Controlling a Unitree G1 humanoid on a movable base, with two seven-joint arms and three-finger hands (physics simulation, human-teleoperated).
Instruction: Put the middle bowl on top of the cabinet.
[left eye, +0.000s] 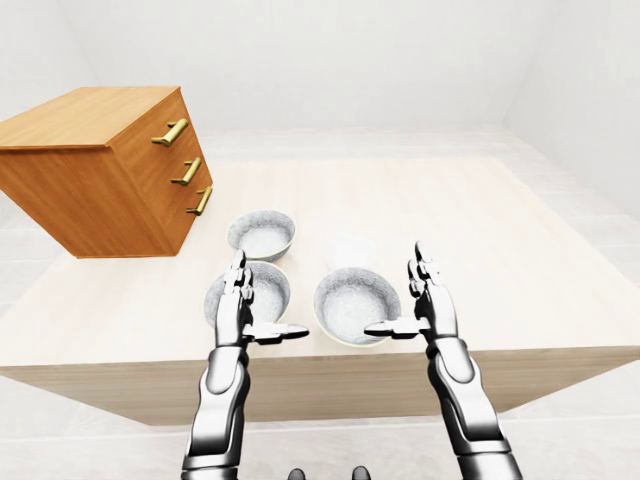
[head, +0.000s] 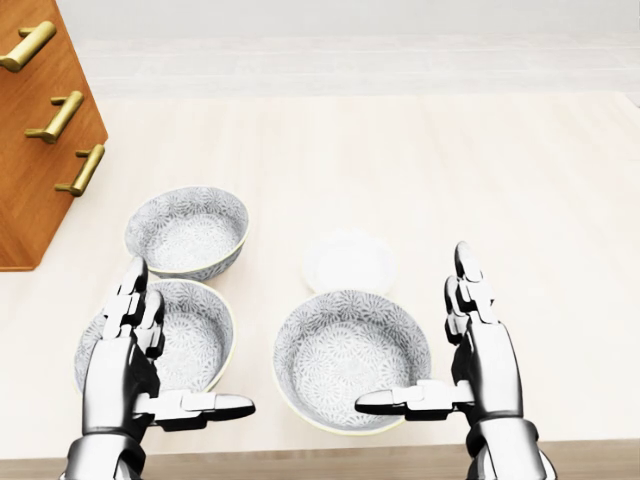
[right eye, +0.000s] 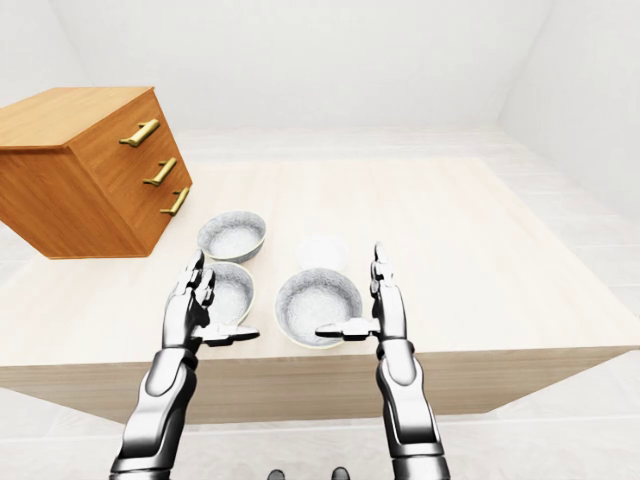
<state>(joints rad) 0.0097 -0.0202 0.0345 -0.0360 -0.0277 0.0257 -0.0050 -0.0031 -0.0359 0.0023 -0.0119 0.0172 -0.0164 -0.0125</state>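
Observation:
Three grey patterned bowls sit on the pale wooden table (head: 470, 160). One bowl (head: 187, 230) is nearest the cabinet, a second (head: 190, 330) lies just below it in the head view, and the largest (head: 345, 350) is to their right. The wooden cabinet (left eye: 90, 170), with three brass handles, stands at the upper left on the table. My left hand (head: 188, 342) hovers open over the lower-left bowl, fingers up and thumb pointing right. My right hand (head: 412, 328) is open at the right rim of the largest bowl, thumb pointing left. Neither hand holds anything.
A faint white dish (head: 348, 262) lies just above the largest bowl in the head view. The table's near edge (left eye: 330, 360) runs under my wrists. The cabinet's flat top (left eye: 85, 112) is bare. White floor and walls surround the table.

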